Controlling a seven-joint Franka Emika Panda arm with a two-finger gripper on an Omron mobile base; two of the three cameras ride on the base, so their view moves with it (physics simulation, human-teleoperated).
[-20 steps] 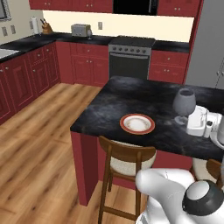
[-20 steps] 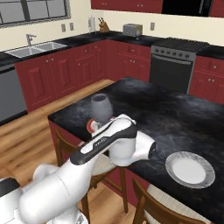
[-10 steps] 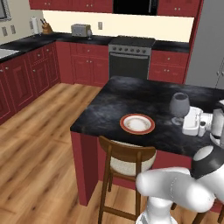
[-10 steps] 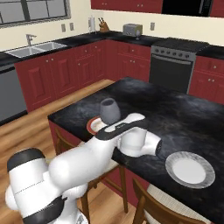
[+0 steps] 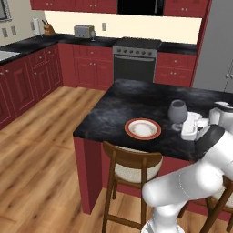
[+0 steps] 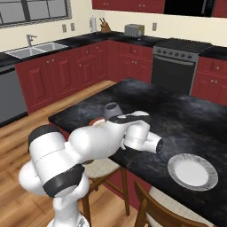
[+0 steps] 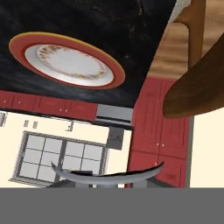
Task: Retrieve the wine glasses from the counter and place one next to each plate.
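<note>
A grey translucent wine glass [image 5: 177,112] stands upright over the black island top, just right of the orange-red rimmed plate [image 5: 143,129]. My gripper [image 5: 184,122] is shut on it from the right. From the right base the glass bowl [image 6: 111,108] peeks over my forearm, which hides most of that plate. The hand view looks past the glass rim [image 7: 105,175] at the rimmed plate [image 7: 68,65]. A plain white-grey plate [image 6: 192,171] lies at the island's near right. A second small glass [image 5: 93,34] stands by the toaster [image 5: 82,31] on the far counter [image 5: 27,44].
Wooden chairs [image 5: 132,166] are tucked under the island's near edge, one under each plate. A stove [image 5: 135,59] sits in the back counter, a sink [image 6: 33,50] at the left, and a knife block [image 5: 47,29] near the toaster. Open wood floor [image 5: 41,150] lies left of the island.
The glass in my gripper has shifted a little left toward the rimmed plate. My arm's elbow has swung up and around, and now stands higher in front of the island.
</note>
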